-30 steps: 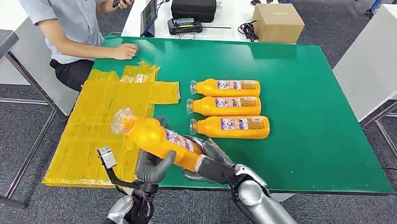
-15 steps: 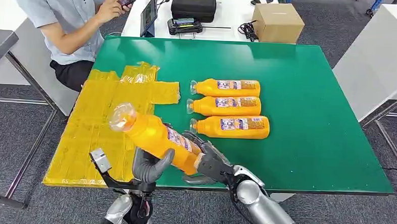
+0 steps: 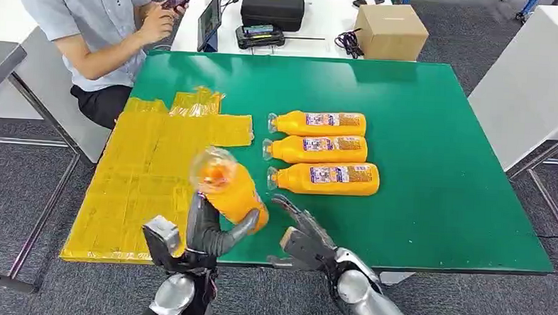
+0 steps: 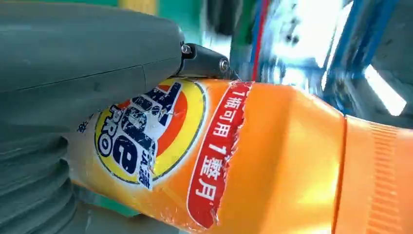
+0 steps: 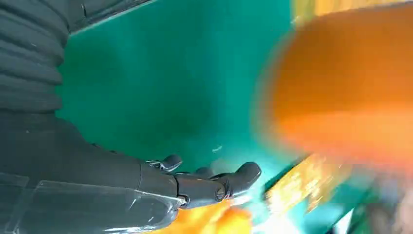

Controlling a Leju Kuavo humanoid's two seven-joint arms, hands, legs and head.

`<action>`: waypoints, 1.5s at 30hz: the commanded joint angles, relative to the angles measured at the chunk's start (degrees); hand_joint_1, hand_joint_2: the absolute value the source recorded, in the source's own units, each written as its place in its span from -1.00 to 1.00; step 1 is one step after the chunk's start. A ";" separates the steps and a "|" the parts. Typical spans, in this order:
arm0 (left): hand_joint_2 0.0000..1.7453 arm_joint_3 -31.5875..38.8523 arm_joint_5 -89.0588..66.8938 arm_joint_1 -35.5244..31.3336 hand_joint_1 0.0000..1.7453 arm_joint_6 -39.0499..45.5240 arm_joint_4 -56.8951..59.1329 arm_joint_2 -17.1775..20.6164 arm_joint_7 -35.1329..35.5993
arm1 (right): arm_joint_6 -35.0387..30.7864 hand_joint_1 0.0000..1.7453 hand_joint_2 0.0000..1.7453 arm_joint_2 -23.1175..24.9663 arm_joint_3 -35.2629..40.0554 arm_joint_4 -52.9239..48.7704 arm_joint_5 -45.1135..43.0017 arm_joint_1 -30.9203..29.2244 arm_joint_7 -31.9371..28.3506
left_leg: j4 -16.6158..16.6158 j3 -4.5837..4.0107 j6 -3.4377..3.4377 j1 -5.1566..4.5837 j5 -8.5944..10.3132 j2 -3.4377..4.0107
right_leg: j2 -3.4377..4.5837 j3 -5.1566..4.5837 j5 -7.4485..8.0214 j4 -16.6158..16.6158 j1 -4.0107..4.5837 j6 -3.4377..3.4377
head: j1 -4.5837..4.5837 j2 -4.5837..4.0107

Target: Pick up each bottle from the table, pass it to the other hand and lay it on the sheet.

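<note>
Left hand (image 3: 205,232) gripping the held bottle (image 3: 229,187) around its lower body, near the front edge of the tabletop (image 3: 444,207); right hand (image 3: 300,233) just beside it, fingers spread, holding nothing. Tilting steeply, long axis running up and away from the front edge, clear cap end uppermost. Hovering at the boundary between bare green surface and the sheet (image 3: 144,173), which lies toward the left edge. Left hand plainly the nearer to the sheet, so probably needing only a swing toward that edge and a tip-over to lay the bottle flat.

Glossy orange plastic, smooth and rounded, with a printed label seen close in the left wrist view (image 4: 160,146); likely slippery under a loose grip. Sheet looking crinkled, yellow, thin, folded in panels. Three more bottles (image 3: 319,148) lying side by side near the tabletop's centre, caps pointing toward the sheet.
</note>
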 commanded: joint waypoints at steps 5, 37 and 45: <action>1.00 2.44 -29.72 -7.97 1.00 8.58 10.76 7.16 13.17 | -1.15 -1.00 1.00 3.47 -14.55 -0.31 2.90 4.12 -1.30 | -0.07 0.12 -0.10 0.02 0.02 0.04 | -0.01 0.08 0.00 -0.03 0.03 -0.12 | -0.02 0.00; 1.00 15.99 -74.31 -22.45 1.00 1.57 37.63 17.04 32.70 | -2.06 -1.00 1.00 5.68 -15.33 -10.74 5.36 8.43 -3.63 | 0.06 0.12 -0.24 0.17 0.00 0.14 | 0.05 0.08 -0.07 0.12 0.15 -0.19 | 0.00 0.00; 1.00 17.55 -66.38 -21.92 1.00 -3.13 37.80 15.25 25.70 | -2.04 -1.00 1.00 5.63 -15.86 -10.61 5.28 8.31 -3.65 | 0.00 0.15 -0.21 0.12 0.05 0.11 | 0.04 0.11 -0.03 0.06 0.10 -0.15 | 0.00 0.00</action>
